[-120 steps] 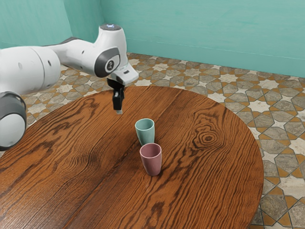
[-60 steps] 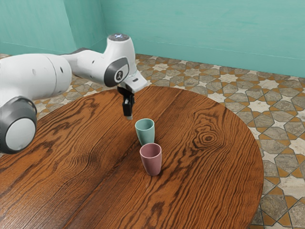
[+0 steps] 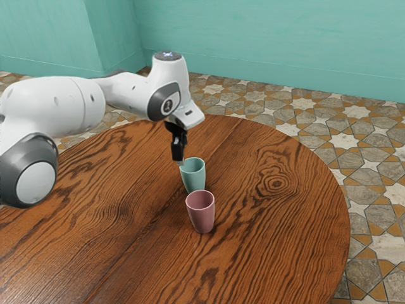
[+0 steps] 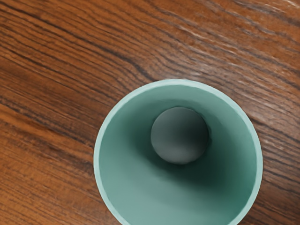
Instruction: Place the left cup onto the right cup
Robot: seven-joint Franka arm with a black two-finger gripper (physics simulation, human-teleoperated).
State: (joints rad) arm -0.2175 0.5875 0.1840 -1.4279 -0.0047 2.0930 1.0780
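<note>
Two cups stand upright and close together near the middle of the round wooden table (image 3: pixel 285 247). The teal cup (image 3: pixel 193 175) is the farther one, and the pink cup (image 3: pixel 200 211) stands nearer the table's front. My gripper (image 3: pixel 179 159) points straight down. It hangs just above the teal cup's rim, on the side toward the exterior view's left. I see it edge-on as one dark column. In the wrist view I look down into the empty teal cup (image 4: pixel 126 183), directly under my hand.
The wooden table (image 4: pixel 56 70) spreads wide around the cups. A patterned tile floor (image 3: pixel 354 133) and turquoise walls surround the table. My white arm reaches in from the exterior view's left.
My gripper has moved toward the exterior view's right and lower, from open table to just above the teal cup's rim. Both cups have stayed still.
</note>
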